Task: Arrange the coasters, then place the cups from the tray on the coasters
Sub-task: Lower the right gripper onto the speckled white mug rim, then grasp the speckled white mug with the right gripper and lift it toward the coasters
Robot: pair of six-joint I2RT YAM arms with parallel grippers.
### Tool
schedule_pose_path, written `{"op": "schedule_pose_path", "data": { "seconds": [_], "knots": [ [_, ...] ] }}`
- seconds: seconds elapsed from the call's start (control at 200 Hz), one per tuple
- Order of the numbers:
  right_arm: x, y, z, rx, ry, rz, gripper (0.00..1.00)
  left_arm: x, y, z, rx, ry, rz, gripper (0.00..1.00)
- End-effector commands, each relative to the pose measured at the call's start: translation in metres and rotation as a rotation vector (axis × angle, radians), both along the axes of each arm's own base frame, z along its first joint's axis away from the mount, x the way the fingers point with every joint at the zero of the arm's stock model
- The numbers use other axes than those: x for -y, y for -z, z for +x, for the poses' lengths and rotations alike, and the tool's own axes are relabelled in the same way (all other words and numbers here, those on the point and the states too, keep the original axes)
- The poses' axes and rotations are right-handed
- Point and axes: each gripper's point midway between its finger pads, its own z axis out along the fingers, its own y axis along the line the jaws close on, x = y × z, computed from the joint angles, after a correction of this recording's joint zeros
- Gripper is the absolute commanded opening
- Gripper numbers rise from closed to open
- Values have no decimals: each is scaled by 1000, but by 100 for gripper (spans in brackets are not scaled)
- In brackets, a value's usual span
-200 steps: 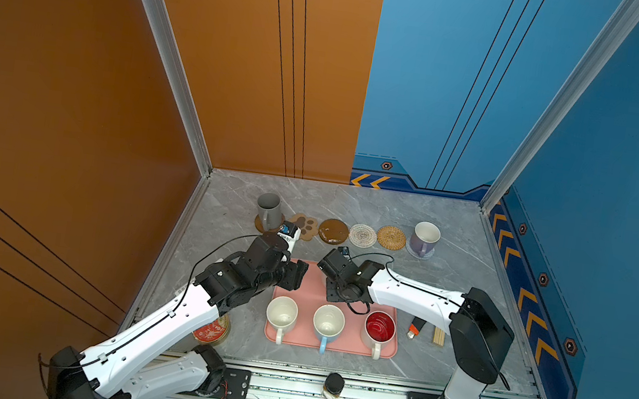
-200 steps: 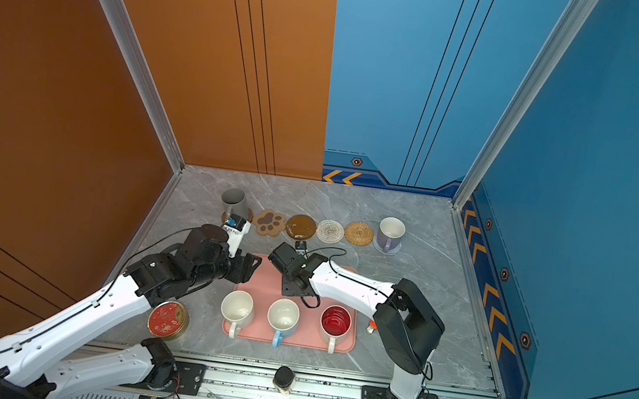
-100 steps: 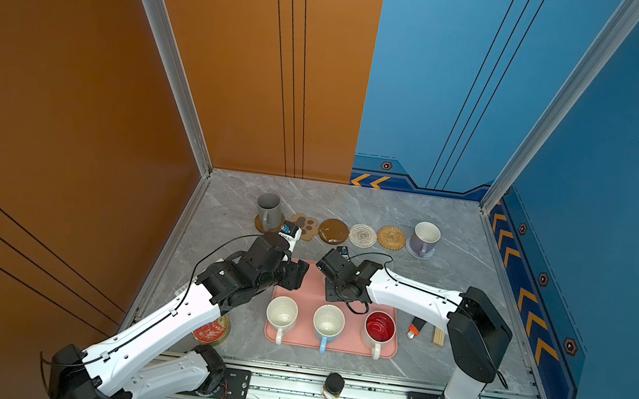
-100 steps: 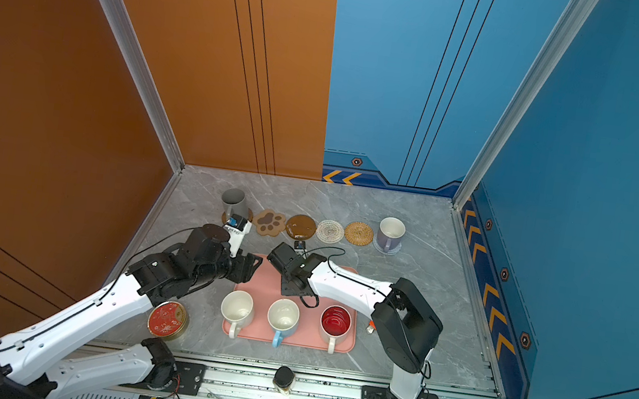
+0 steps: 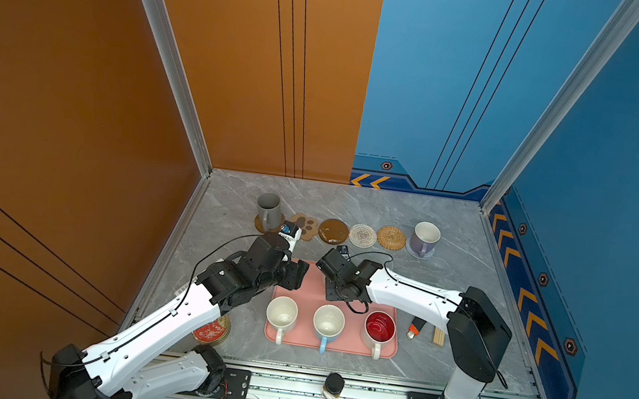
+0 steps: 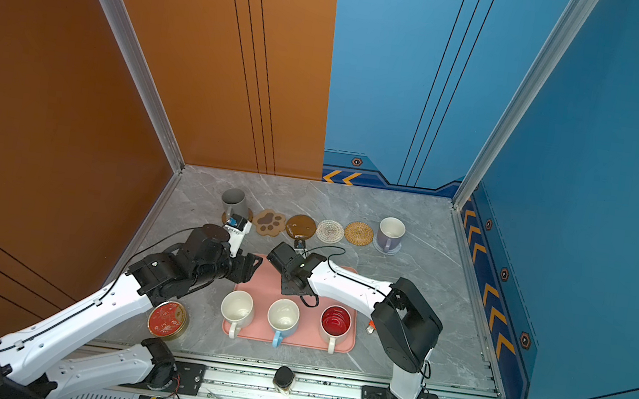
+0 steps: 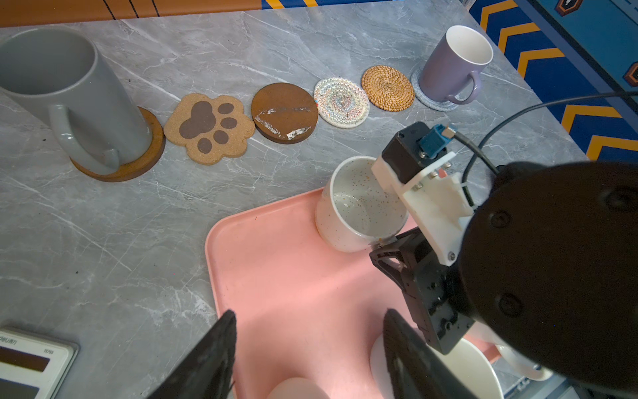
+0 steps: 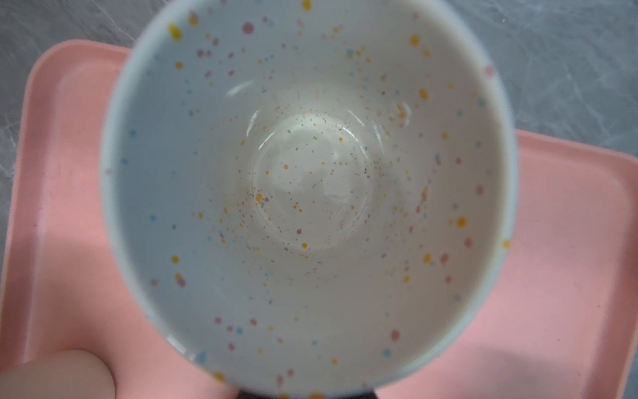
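Firstly, hold the left tool (image 7: 309, 321), hanging wide over the far left corner of the tray (image 7: 276, 276), clear. Right of it, the right tool (image 7: 379, 247) pinches the speckled cup (image 7: 355, 207) by its near side at the tray's far edge; lift straight up, level.

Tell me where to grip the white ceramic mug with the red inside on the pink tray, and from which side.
Probably the rim, from above, one finger inside, opposite the handle: the white mug with red inside stands upright, mouth open, handle toward the front rail.
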Motion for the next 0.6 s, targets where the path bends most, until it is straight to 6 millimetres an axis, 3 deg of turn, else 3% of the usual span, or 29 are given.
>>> {"op": "schedule_pose_path", "data": {
  "seconds": [0.0,0.596],
  "knots": [
    [1,-16,8,46,4,0,0,0,-4,0,30,3,2,68],
    [-1,-23,10,68,1,-6,0,-2,-2,-3,28,-6,-8,68]
  ]
}}
